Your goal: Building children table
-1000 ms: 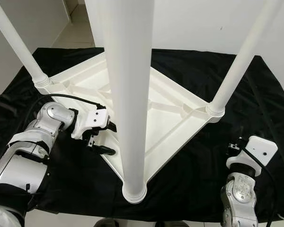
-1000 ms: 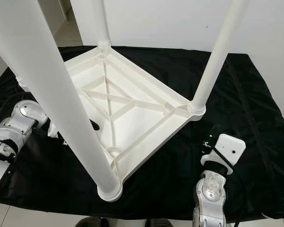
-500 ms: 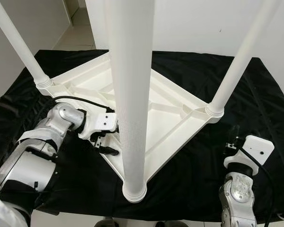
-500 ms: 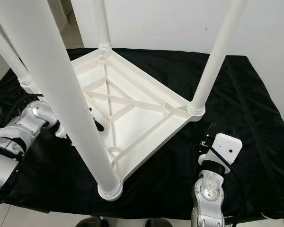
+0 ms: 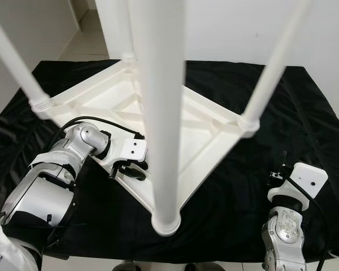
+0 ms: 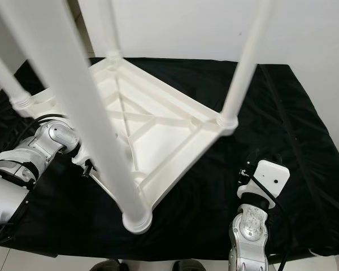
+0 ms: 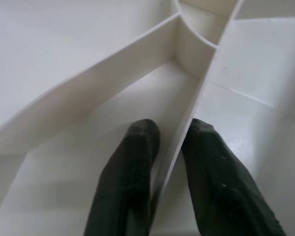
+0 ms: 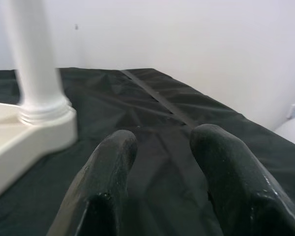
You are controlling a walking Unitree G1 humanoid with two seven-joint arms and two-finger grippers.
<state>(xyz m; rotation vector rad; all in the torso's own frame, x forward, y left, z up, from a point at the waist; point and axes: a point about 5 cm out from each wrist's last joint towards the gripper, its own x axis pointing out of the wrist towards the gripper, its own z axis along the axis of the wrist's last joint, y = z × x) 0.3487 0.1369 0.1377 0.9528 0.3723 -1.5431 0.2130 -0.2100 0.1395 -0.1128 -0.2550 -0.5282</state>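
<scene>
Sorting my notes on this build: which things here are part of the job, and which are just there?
Part of the job:
- upturned white plastic tabletop
- four white plastic legs standing in its corners
- left gripper, shut on a tabletop rib
- right gripper, open and idle

Just there:
- black cloth underneath
- white wall

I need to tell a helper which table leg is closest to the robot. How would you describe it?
Start at the upturned white table top on the black cloth. Four white legs rise from its corners; the one meant, the nearest leg, stands between the left gripper and the right gripper, looking thickest.
</scene>
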